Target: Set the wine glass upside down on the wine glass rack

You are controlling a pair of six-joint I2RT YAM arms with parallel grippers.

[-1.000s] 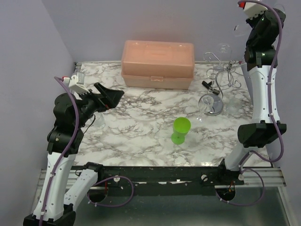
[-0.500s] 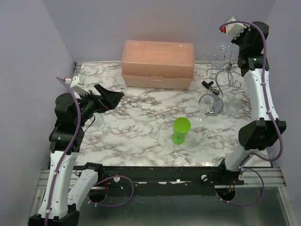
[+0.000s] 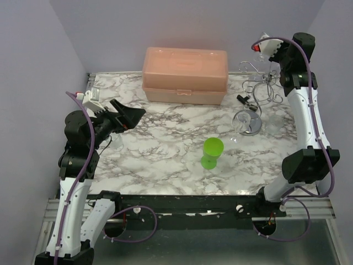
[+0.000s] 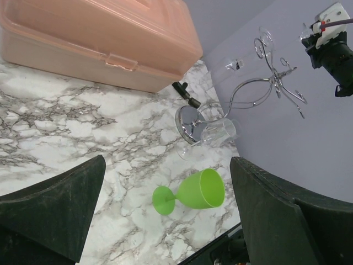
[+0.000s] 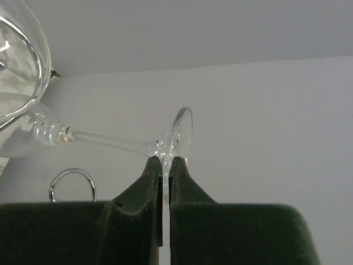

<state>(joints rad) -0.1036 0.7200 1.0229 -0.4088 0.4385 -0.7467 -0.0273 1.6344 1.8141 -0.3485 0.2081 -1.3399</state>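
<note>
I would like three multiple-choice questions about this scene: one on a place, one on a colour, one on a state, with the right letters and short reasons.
1. Where is the green goblet? A) on the marble table, in front of the box B) inside the box C) on the box's lid
2. What colour is the box? A) blue B) peach-pink C) black
3. How is the right end effector? A) open B) shut on the clear wine glass's foot C) shut on the goblet
Key: 1 A, it stands on bare marble; 2 B, lid and walls are peach-pink; 3 B, it pinches the foot disc.
</note>
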